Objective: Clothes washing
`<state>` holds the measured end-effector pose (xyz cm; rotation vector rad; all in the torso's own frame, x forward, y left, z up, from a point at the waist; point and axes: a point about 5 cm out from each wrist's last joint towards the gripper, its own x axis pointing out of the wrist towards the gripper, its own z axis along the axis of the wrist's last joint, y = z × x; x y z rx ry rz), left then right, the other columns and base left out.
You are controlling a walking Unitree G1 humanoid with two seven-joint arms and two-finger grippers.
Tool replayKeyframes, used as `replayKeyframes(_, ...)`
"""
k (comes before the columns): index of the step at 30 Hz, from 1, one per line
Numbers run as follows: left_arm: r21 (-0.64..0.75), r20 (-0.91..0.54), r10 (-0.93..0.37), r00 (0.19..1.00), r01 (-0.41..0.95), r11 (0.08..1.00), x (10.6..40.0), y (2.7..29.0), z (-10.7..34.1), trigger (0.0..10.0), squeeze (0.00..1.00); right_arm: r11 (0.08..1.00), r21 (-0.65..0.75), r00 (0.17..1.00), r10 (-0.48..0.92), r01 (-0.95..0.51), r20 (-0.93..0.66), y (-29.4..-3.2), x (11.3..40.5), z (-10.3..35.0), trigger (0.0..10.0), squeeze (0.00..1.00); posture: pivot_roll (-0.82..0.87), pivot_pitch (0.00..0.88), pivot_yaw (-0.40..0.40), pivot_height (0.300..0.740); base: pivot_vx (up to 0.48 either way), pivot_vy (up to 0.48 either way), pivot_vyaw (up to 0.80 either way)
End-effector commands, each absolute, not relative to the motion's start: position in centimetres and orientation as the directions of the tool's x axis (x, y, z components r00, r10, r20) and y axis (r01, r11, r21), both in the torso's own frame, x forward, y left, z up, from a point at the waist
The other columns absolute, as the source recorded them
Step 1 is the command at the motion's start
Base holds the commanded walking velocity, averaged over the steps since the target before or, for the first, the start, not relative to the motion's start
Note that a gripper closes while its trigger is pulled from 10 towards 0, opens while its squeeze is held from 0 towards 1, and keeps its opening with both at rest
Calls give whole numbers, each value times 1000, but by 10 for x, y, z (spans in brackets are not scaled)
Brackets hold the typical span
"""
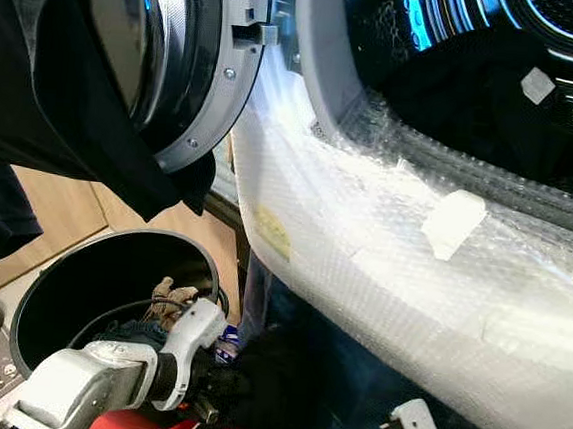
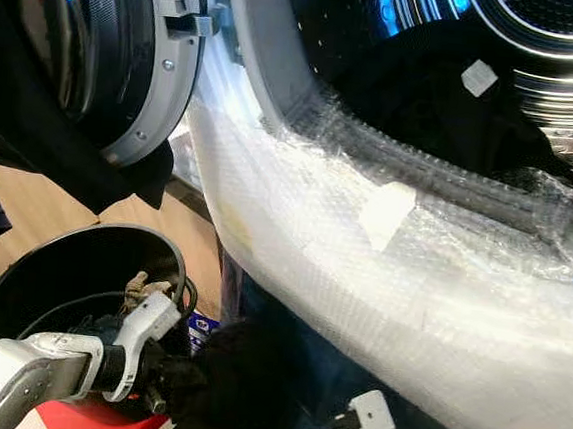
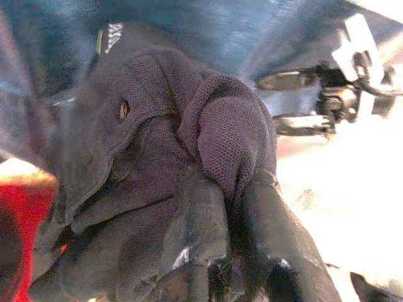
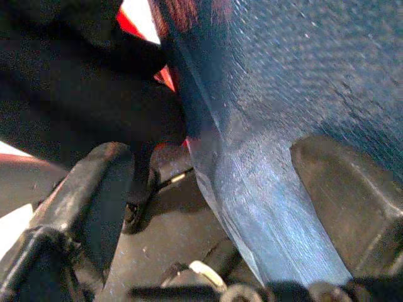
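Left gripper [image 3: 230,220] down low, fingers pinched on dark mesh garment [image 3: 189,138], bunched right at fingertips. Black bin [image 1: 49,294] just behind it, red thing [image 1: 137,427] underneath. Right gripper [image 4: 208,207] spread wide, blue plastic film running between fingers. Bubble-wrapped washer front [image 1: 391,284] looms over both; door [image 1: 195,56] swung open, black clothing draped over it.

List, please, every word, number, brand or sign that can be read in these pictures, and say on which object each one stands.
No text can be read.
Yellowish sticker on the bubble wrap: blurred.
White tape pieces on the wrap: blank.
Blue and white label beside the black bin: print too small.
Woven tag on the dark garment: blurred.
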<state>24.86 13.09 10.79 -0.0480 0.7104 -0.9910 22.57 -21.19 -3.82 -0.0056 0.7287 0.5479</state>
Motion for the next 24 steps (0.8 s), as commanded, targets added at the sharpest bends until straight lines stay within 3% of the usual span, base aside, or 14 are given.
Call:
replayKeyframes(1,-316,-501,-806,315,800,509,249,124,117,0,0,852,157,611,475,-500,-633,-217,228,-35,10000,0,77,115,6,740,0,0,0)
replayKeyframes(4,-303,-492,-821,288,828,472,251,117,117,0,0,839,150,598,487,-523,-637,-225,229,-30,10000,0,78,119,6,740,0,0,0)
replayKeyframes(5,-293,-496,-821,282,836,464,251,116,117,0,0,834,155,595,496,-530,-632,-227,230,-29,10000,867,75,110,8,740,0,0,0)
replayKeyframes(6,-285,-498,-822,277,842,457,251,116,116,0,0,830,157,594,502,-535,-629,-228,230,-27,10000,867,75,110,8,740,0,0,0)
replayKeyframes(7,-282,-497,-823,274,847,451,252,115,116,0,0,819,169,587,521,-549,-620,-228,230,-26,10000,1000,70,110,10,740,0,0,0)
replayKeyframes(9,-277,-483,-834,266,858,433,255,112,116,0,0,760,222,544,607,-611,-579,-230,228,-20,10000,1000,67,104,10,740,0,0,0)
replayKeyframes(13,-267,-483,-839,251,870,414,255,110,115,0,0,740,229,524,626,-632,-578,-233,226,-18,10000,1000,67,101,9,740,0,0,0)
replayKeyframes(15,-262,-485,-840,244,876,406,256,107,114,0,0,706,229,475,645,-670,-598,-234,219,-20,10000,1000,56,92,8,740,0,0,0)
replayKeyframes(16,-267,-481,-853,202,893,361,257,97,112,0,0,586,275,316,708,-762,-632,-236,196,-26,10000,1000,40,90,8,740,0,0,0)
replayKeyframes(19,-267,-481,-853,202,893,361,257,97,112,0,0,586,275,316,708,-762,-632,-236,196,-26,10000,1000,40,90,8,740,0,0,0)
replayKeyframes(20,-268,-478,-860,180,902,338,257,93,112,0,0,533,302,252,732,-790,-633,-235,186,-27,10000,1000,35,90,8,740,0,0,0)
replayKeyframes(21,-268,-478,-860,180,902,338,257,93,112,0,0,533,302,252,732,-790,-633,-235,186,-27,10000,1000,35,90,8,740,0,0,0)
replayKeyframes(23,-221,-505,-853,134,935,278,255,87,107,0,0,428,364,144,787,-827,-600,-225,167,-27,10000,1000,29,92,7,740,0,0,0)
replayKeyframes(24,-209,-511,-853,107,947,244,254,83,105,0,0,408,362,132,795,-838,-592,-219,163,-27,10000,1000,21,96,9,740,0,0,0)
